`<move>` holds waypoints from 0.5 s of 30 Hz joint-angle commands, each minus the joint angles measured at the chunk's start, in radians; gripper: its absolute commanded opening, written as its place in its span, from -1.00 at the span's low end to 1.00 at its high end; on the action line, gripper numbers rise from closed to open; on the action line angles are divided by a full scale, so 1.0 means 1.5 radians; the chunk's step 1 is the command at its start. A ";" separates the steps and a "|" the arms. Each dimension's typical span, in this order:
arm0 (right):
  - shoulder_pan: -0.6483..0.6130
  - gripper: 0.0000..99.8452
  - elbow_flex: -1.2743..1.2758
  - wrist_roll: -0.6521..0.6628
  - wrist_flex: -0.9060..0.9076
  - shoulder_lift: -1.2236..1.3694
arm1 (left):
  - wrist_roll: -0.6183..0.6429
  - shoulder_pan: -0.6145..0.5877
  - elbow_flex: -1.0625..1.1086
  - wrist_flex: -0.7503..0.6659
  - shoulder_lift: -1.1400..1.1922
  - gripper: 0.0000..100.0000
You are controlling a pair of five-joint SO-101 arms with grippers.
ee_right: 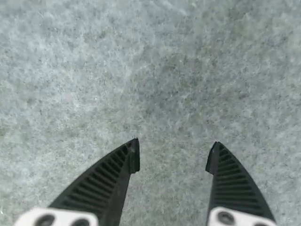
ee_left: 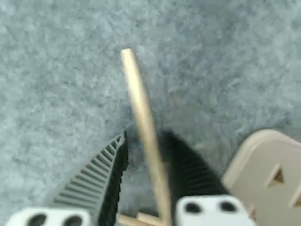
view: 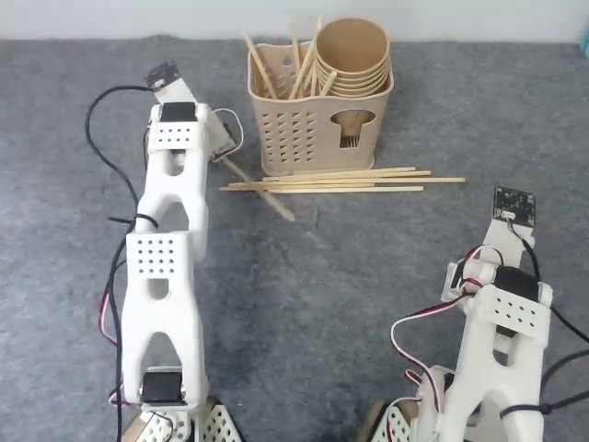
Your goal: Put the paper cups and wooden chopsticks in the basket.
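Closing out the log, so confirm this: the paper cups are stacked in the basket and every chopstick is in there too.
Wrong on the chopsticks. The paper cups are stacked in the basket, but the high view shows several chopsticks lying on the table right in front of it.

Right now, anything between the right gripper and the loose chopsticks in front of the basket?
Nothing: only bare grey carpet between the right gripper and the loose chopsticks, as the high view shows.

Bright, even, diffuse light thru all views; just faint soft shadows at basket (view: 304, 138) base.
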 commanded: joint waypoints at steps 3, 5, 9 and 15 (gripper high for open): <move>0.001 -0.52 -0.005 0.002 -0.012 -0.010 | 0.003 0.020 -0.102 0.078 0.045 -0.98; 0.001 -0.52 -0.005 0.002 -0.012 -0.010 | 0.003 0.020 -0.132 0.104 0.054 -0.98; 0.001 -0.52 -0.005 0.002 -0.012 -0.010 | 0.002 0.019 -0.213 0.167 0.063 -0.98; 0.001 -0.52 -0.005 0.002 -0.013 -0.010 | -0.001 0.008 -0.383 0.238 0.057 -0.98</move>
